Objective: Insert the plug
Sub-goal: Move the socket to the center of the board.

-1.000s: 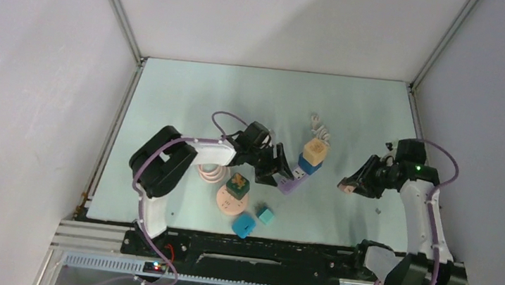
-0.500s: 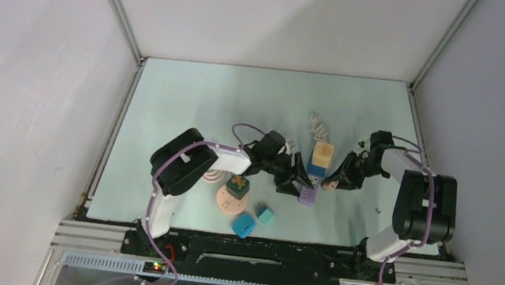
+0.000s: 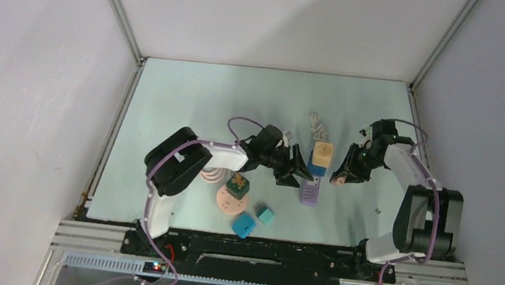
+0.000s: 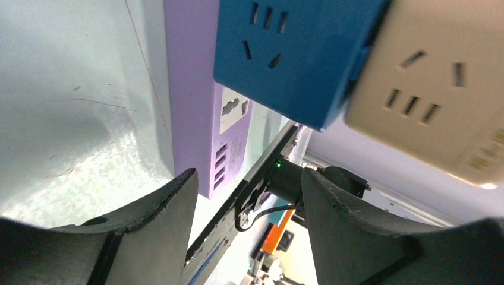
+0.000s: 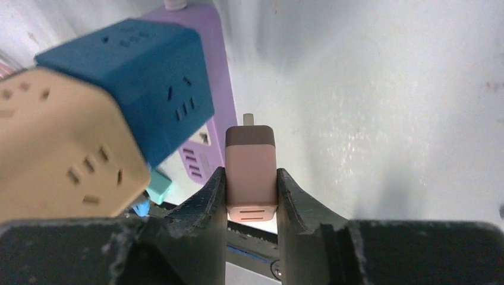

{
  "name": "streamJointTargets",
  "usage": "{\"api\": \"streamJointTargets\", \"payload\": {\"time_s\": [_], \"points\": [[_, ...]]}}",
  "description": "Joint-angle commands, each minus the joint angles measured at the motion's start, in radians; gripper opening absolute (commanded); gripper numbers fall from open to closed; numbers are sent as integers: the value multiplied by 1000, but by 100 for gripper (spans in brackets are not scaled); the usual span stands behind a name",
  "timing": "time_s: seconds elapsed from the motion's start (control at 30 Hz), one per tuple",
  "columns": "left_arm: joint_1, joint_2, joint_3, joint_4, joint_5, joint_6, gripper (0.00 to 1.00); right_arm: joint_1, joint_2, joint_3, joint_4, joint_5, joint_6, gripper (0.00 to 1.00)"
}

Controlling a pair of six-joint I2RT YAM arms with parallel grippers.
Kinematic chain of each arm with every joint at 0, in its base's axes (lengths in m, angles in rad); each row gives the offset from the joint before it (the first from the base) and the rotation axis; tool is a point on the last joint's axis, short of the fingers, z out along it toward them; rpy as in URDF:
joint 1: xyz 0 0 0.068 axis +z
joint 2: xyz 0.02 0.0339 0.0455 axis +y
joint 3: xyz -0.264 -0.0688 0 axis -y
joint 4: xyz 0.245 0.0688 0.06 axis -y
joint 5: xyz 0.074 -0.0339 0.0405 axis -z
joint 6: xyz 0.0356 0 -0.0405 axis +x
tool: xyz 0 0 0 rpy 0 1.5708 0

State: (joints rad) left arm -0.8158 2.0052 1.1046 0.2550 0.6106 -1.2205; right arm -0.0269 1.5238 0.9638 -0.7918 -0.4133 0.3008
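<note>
1. The plug (image 5: 250,169) was found clenched between the fingers of the right tool (image 3: 340,177), raised off the worktop (image 3: 205,95) near its middle, with a prong pointed toward the bare worktop beside the purple power strip (image 5: 215,89).
2. No insertion was seen: the plug was kept apart from the strip, just beside it on the side toward the right edge.
3. The grasp and the approach were judged done; lining the prongs up with a free socket and pressing them home were judged left.
4. The left tool (image 4: 246,181) was seen released, its fingers spread at the strip's other side, with nothing gripped between them.
5. Access to the strip's face was narrowed by the blue socket cube (image 5: 128,77) and the beige socket cube (image 5: 53,148) seated on it; one free socket was visible just beside the blue cube.
6. Open room was noted toward the right and far edges, whereas the side toward the left edge was taken up by the left tool.
</note>
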Motion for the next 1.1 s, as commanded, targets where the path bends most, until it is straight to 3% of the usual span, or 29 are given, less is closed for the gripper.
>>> {"api": "streamJointTargets", "payload": {"time_s": [0.0,0.3,1.07], "points": [[32,-129,-2,-90,-83,123,67,23,-119,32,-116,33,-30,0],[38,-130,-1,-87,-56,156,63,93,-200,32,-168,-106,-62,0],[46,-79,31,-87,31,178,62,101,33,69,-55,-160,-102,0]]}}
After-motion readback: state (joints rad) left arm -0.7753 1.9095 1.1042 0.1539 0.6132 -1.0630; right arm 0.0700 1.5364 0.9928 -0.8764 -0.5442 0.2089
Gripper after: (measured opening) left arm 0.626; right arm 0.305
